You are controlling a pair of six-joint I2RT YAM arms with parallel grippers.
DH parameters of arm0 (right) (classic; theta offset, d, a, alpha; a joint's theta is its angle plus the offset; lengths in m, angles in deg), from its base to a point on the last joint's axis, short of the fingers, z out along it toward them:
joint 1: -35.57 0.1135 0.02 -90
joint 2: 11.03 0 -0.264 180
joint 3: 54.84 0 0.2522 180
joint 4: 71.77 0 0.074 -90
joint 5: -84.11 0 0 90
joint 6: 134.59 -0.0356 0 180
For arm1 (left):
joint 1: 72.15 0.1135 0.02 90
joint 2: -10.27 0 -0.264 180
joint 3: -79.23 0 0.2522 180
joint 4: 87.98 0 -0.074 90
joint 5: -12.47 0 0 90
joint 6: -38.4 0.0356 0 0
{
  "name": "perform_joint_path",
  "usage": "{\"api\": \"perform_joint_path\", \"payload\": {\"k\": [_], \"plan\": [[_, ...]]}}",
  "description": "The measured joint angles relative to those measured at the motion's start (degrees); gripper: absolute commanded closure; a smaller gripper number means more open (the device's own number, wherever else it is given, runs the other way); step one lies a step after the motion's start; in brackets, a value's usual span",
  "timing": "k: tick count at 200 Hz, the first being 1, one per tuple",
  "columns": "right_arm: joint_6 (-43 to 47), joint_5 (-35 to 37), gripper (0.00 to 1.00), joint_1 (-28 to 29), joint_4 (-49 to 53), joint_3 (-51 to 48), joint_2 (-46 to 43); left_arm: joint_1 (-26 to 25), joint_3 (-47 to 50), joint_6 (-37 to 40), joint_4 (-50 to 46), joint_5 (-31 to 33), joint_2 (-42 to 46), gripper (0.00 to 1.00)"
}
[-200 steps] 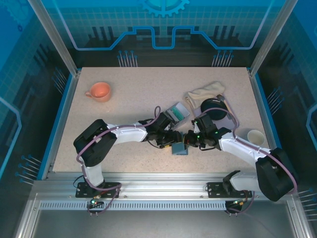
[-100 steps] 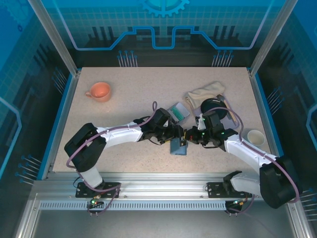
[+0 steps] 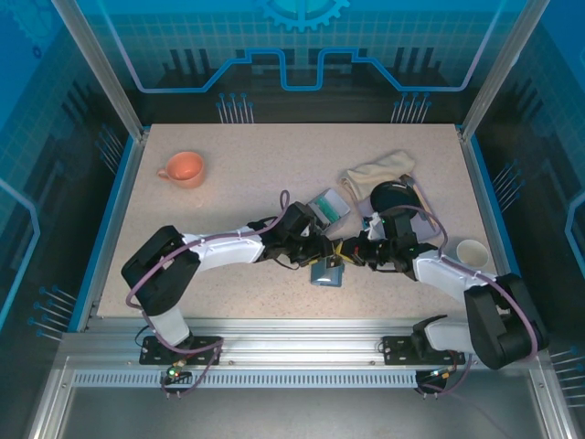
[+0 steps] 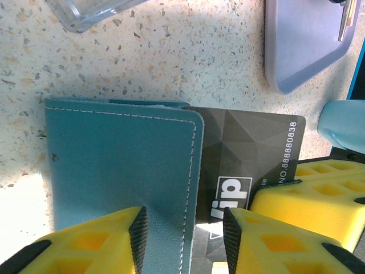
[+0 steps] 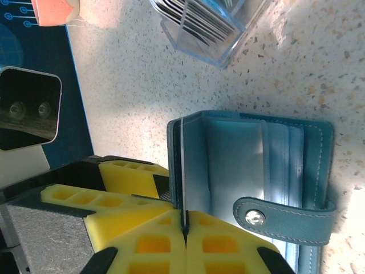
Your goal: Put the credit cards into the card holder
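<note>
Left gripper [image 4: 182,242] hangs half-parted over the card holder [image 4: 120,154] at the table's near middle, pinching nothing I can see, probably there to steady the cover. Just to its right, the right gripper [image 5: 183,225] is clenched on a dark credit card [image 4: 245,151] set behind that flap, ready to slide in, I'd say. The left wrist view gives the card's printed face poking past the cover, while the right wrist view gives it edge-on beside the open slots and snap tab.

Speckled beige tabletop [image 3: 247,183], blue edge trim [image 3: 111,219]. Enclosure: aluminium posts [image 3: 99,69], blue translucent panels [image 3: 366,27] printed with circuit graphics. Lighting bright, even.
</note>
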Motion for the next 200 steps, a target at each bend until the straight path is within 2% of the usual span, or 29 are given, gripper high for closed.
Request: {"api": "perform_joint_path", "payload": {"k": [39,68,101,113,124,142,155,184,200], "plan": [[-2.64,-2.36,1.00,-0.92,-3.67,-0.63,1.86,0.07,0.61,-0.55,0.79,0.04,-0.20,0.67],[-5.49,-4.57,1.00,-1.55,-8.04,-1.07,4.20,0.46,0.90,-0.55,1.20,0.22,-0.31,0.69],[-9.07,-6.38,1.00,-2.01,-13.68,-1.79,7.32,0.87,1.29,-0.87,1.53,0.46,-0.46,0.81],[-9.79,-6.43,1.00,-2.08,-14.62,-1.92,7.82,0.96,1.44,-1.09,1.92,0.59,-0.46,0.83],[-10.08,-6.43,1.00,-2.16,-14.82,-1.92,7.89,0.98,1.51,-1.18,2.21,0.61,-0.46,0.89],[-10.05,-6.36,1.00,-2.23,-14.64,-1.92,7.87,0.98,1.51,-1.55,2.51,0.66,-0.46,0.92],[-9.84,-6.34,1.00,-2.25,-14.36,-1.92,7.85,0.98,1.55,-1.62,2.56,0.66,-0.46,1.00],[-9.11,-5.97,1.00,-2.25,-13.25,-1.90,7.52,0.98,1.73,-1.81,2.64,0.68,-0.37,1.00],[-6.88,-4.72,1.00,-2.25,-9.42,-1.44,6.49,0.98,2.36,-1.81,3.21,0.61,0.09,1.00]]}}
